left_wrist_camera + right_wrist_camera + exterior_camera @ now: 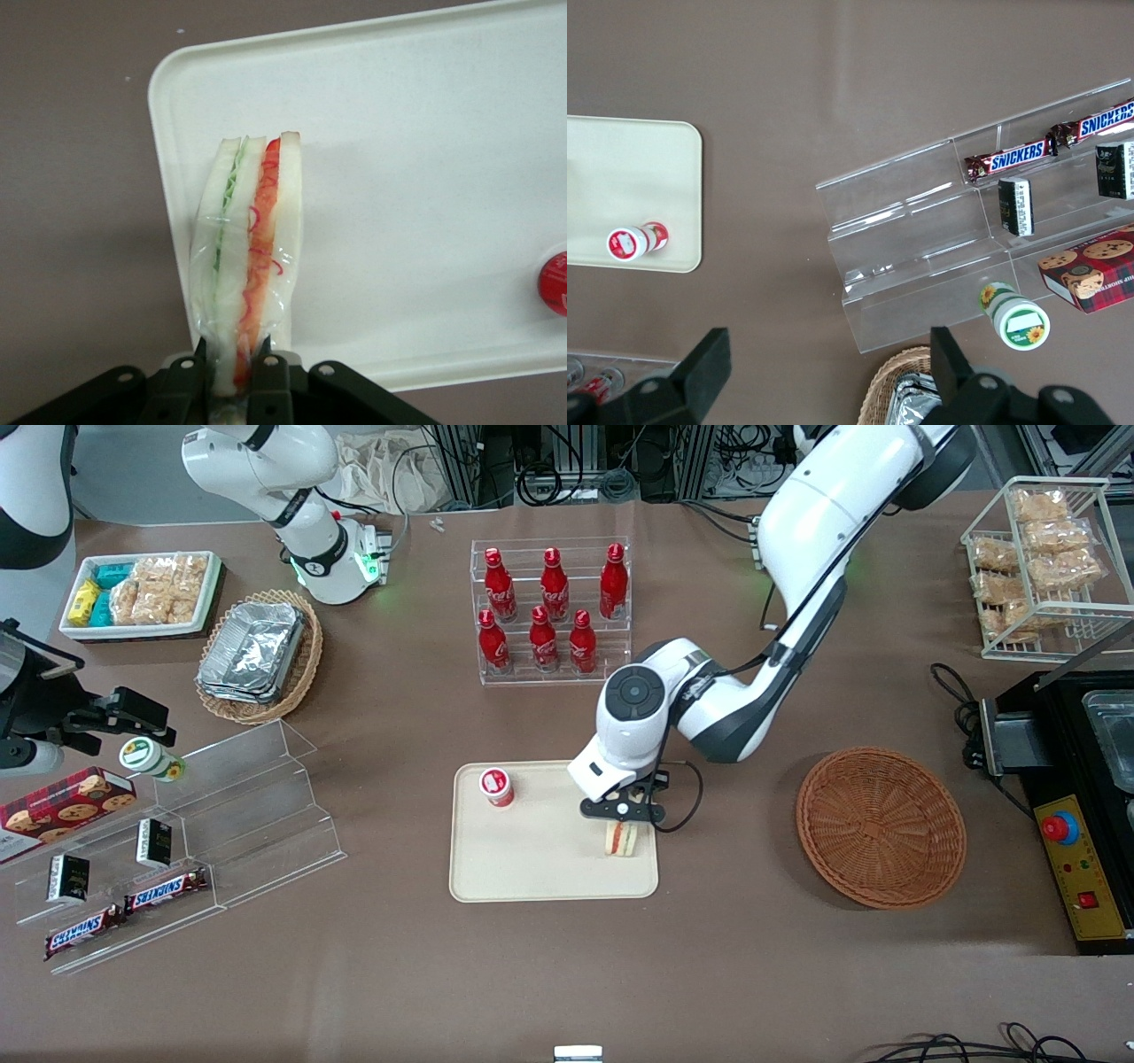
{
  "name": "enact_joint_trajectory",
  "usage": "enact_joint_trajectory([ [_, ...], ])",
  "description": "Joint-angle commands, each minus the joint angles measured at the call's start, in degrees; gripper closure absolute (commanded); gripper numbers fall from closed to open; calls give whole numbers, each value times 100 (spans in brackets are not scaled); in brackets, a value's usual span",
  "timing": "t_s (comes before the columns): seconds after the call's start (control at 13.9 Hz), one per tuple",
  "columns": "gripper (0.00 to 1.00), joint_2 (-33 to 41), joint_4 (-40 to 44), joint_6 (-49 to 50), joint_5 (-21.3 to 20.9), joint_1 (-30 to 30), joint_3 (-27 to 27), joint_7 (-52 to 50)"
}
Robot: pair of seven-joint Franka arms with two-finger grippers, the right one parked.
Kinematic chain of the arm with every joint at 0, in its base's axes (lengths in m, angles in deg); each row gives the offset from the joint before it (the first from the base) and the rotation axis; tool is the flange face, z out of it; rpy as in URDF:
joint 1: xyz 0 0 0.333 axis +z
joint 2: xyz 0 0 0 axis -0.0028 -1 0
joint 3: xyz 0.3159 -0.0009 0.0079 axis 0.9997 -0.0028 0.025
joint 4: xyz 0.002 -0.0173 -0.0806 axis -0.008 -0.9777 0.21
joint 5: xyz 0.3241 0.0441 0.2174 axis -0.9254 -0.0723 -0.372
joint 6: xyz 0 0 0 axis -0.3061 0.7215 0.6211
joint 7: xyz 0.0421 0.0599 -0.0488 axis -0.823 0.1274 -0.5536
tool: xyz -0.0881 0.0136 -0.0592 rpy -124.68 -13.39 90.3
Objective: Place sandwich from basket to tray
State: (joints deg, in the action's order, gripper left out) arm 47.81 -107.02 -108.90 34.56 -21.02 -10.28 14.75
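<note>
My left gripper [620,813] is shut on the sandwich [622,839], a plastic-wrapped wedge of pale bread with red-orange and green filling. It holds the wedge on edge over the cream tray [540,868], at the corner nearest the front camera and the working arm's end. In the left wrist view the black fingers [271,382] pinch the wrapped sandwich [252,248] at its narrow end, with the tray [425,177] beneath it. I cannot tell whether the wedge touches the tray. The round reddish-brown basket [880,825] sits empty on the table, toward the working arm's end.
A red-and-white cup [497,786] stands on the tray. A clear rack of red bottles [551,611] stands farther from the camera. A tiered acrylic shelf [221,824] with snacks and a tan basket of foil trays [257,651] lie toward the parked arm's end. A black machine [1081,779] is beside the basket.
</note>
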Motion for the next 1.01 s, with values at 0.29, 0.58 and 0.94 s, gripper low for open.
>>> enact_joint_trajectory([
  [0.29, 0, -354, 289, 17, -392, -70, 88, -209],
  [0.58, 0, -153, 332, 95, -463, -61, 88, -332],
  [0.94, 0, 1242, 298, 1010, 115, 228, 52, -237],
])
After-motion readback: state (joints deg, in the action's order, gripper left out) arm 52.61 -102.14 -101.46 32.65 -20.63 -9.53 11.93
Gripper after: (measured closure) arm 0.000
